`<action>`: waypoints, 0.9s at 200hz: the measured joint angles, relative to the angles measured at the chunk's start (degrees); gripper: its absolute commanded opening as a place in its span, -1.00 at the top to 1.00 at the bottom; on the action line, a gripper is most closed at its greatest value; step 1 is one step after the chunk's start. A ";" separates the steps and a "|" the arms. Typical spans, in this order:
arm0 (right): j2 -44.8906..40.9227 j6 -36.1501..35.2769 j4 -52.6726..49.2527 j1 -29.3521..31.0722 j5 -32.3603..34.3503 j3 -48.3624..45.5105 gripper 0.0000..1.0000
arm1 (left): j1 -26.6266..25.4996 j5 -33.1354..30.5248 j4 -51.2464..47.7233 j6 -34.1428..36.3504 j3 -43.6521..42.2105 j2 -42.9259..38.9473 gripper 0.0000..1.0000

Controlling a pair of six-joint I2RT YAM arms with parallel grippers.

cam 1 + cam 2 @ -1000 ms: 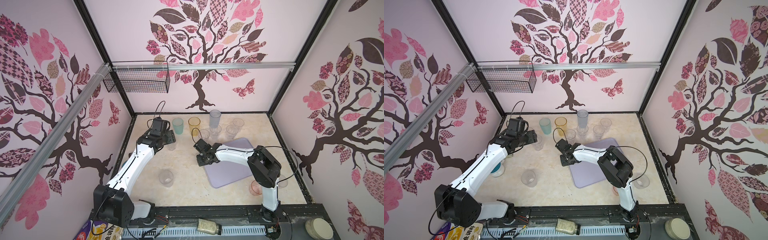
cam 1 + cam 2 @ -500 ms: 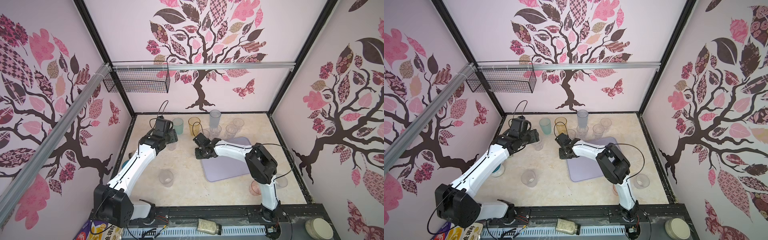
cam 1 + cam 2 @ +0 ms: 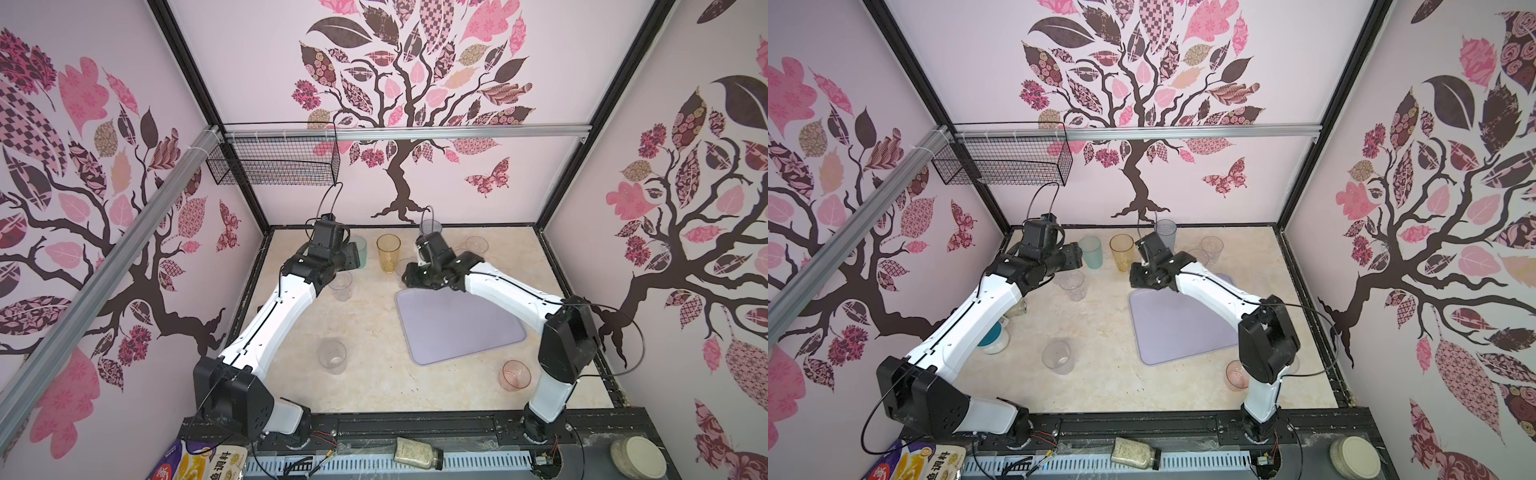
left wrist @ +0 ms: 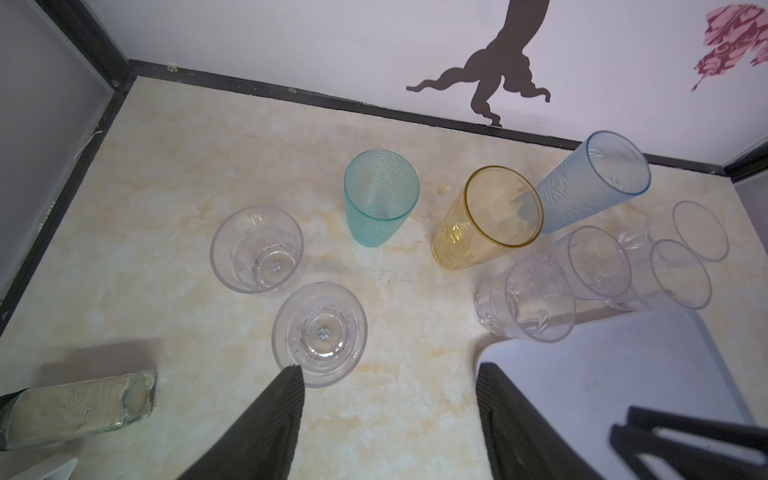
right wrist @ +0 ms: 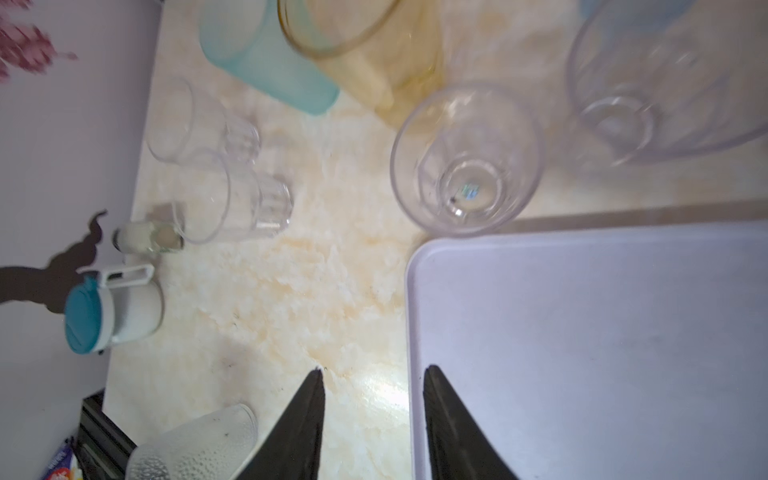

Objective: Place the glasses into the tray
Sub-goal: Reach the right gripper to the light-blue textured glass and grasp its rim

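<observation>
Right gripper (image 5: pixel 374 372): jaws apart, nothing between them. One finger hangs over the table (image 5: pixel 291 291), the other over the edge of the tray (image 5: pixel 582 332).

Left gripper (image 4: pixel 388 370): jaws wide apart, empty. One fingertip shows against the rim of a short clear glass (image 4: pixel 320 334); whether they touch cannot be told.

Tray: pale lavender, flat on the table, with no glass in it.

Glasses, all on the table:
- corner glass (image 5: pixel 465 162): clear, upright, just beside the tray's far corner, ahead of the right gripper.
- clear cluster (image 4: pixel 590 262): crowded close behind the corner glass.
- teal glass (image 4: pixel 380 197), amber glass (image 4: pixel 486 216) and blue-grey glass (image 4: pixel 594 178): tall, in a row near the back wall.
- lone clear glass (image 3: pixel 332 355) and pink glass (image 3: pixel 514 374): near the front, well apart.

Hazards, as judged:
1. Crowding. A finger sliding past the corner glass would likely strike the amber glass or the cluster and topple one.
2. Jaw width. The right jaws look narrower than the corner glass's mouth, so closing in like this would shove the glass instead of gripping it.
3. Smooth tapered walls. A light pinch could let a glass slip or tilt.
4. Tray rim. A glass dragged rather than lifted may catch on the rim and tip.
5. Both grippers work near the back, so their paths could cross.
</observation>
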 measured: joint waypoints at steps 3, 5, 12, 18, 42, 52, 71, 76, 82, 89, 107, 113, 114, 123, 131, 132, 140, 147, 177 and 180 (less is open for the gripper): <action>-0.20 -0.20 -0.04 -0.94 -0.07 0.57 0.15 | -0.63 -0.13 0.07 0.02 0.00 0.26 -0.39; -0.35 -0.28 -0.09 -1.53 -0.07 1.03 0.15 | -1.03 -0.13 0.11 0.02 0.00 0.44 -0.39; -0.48 -0.59 -0.20 -3.52 -0.09 2.64 0.14 | -2.49 -0.13 0.28 0.02 0.00 0.96 -0.40; -0.48 -0.72 -0.39 -5.03 -0.13 3.87 0.14 | -3.87 -0.17 0.52 0.02 -0.02 1.40 -0.40; 0.85 -0.85 -2.51 -9.38 0.72 8.59 0.07 | -8.20 0.07 3.15 -0.33 -1.07 2.32 -0.40; 2.47 -1.01 -3.61 -9.77 1.53 11.78 0.04 | -9.09 0.28 4.68 -0.85 -2.32 2.34 -0.39; 7.56 -1.68 -6.10 -9.40 3.06 19.58 -0.02 | -10.01 0.66 6.62 -2.01 -4.79 3.15 -0.40; 9.20 -1.90 -6.88 -9.38 3.78 21.94 -0.03 | -10.14 0.70 6.93 -2.21 -5.25 3.50 -0.40; 11.13 -2.14 -7.89 -9.40 4.92 24.72 -0.03 | -10.29 0.72 7.30 -2.51 -5.81 4.07 -0.40; 13.42 -2.43 -9.14 -9.38 5.84 28.13 -0.02 | -10.43 0.70 7.69 -2.89 -6.45 4.52 -0.40; 18.40 -2.80 -11.74 -10.45 7.39 35.50 0.01 | -10.60 0.46 8.07 -3.21 -8.09 4.96 -0.40; 20.02 -2.93 -12.66 -11.17 7.61 38.07 0.01 | -10.60 0.37 8.07 -3.21 -8.33 4.96 -0.40; 20.26 -2.93 -12.74 -11.28 7.58 38.42 0.01 | -10.60 0.35 8.07 -3.21 -8.37 4.96 -0.40; 23.19 -3.10 -14.01 -12.70 7.93 42.88 0.01 | -10.60 0.26 8.15 -3.17 -8.52 4.96 -0.41; 25.51 -3.26 -14.73 -13.97 8.24 46.47 0.01 | -10.60 0.22 8.37 -3.13 -8.57 4.96 -0.40; 25.68 -3.23 -14.78 -14.10 8.26 46.75 0.00 | -10.60 0.22 8.39 -3.13 -8.59 4.96 -0.41; 27.69 -3.32 -15.15 -15.26 8.22 49.35 0.00 | -10.60 0.20 8.70 -3.10 -8.70 4.92 -0.41; 29.18 -3.37 -15.32 -15.96 8.15 51.01 0.00 | -10.60 0.15 9.14 -3.08 -8.92 4.87 -0.41; 34.32 -3.39 -15.39 -18.75 6.95 54.47 -0.03 | -10.60 0.48 9.99 -3.10 -9.22 5.11 -0.41; 34.82 -3.43 -15.39 -18.88 6.88 54.49 -0.03 | -10.60 0.55 10.12 -3.10 -9.22 5.22 -0.41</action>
